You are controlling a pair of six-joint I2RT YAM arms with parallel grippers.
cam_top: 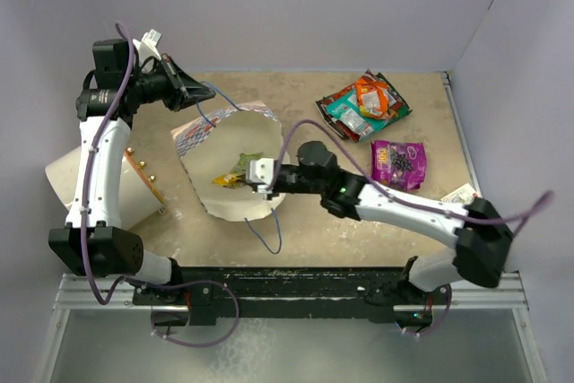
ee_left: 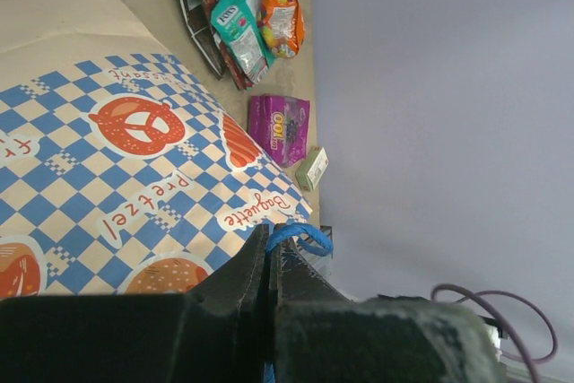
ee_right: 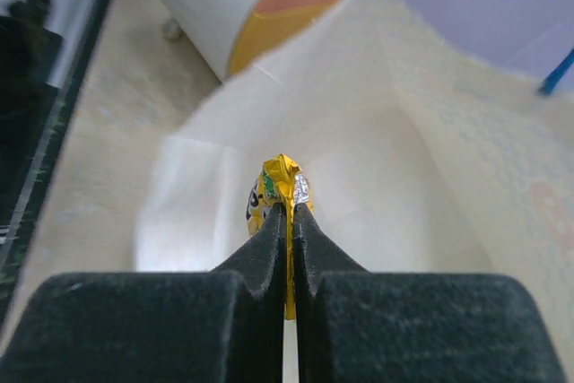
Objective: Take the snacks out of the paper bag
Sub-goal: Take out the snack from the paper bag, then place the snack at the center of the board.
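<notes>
The paper bag [cam_top: 202, 132] stands with its cream mouth facing up; its blue checked outside fills the left wrist view [ee_left: 108, 159]. My left gripper [cam_top: 199, 91] is shut on the bag's blue cord handle [ee_left: 300, 238] at the far rim. My right gripper [cam_top: 260, 175] reaches into the bag's mouth and is shut on a yellow snack packet [ee_right: 278, 187], also seen from above [cam_top: 235, 172]. A pile of green, orange and teal snack packets [cam_top: 363, 103] and a purple packet [cam_top: 398, 163] lie on the table at the right.
A white-and-tan round drum [cam_top: 94, 187] lies at the left beside the bag. A small white-green box [cam_top: 461, 193] sits near the right wall. Grey walls enclose the back and right. A black rail [cam_top: 287, 280] runs along the near edge.
</notes>
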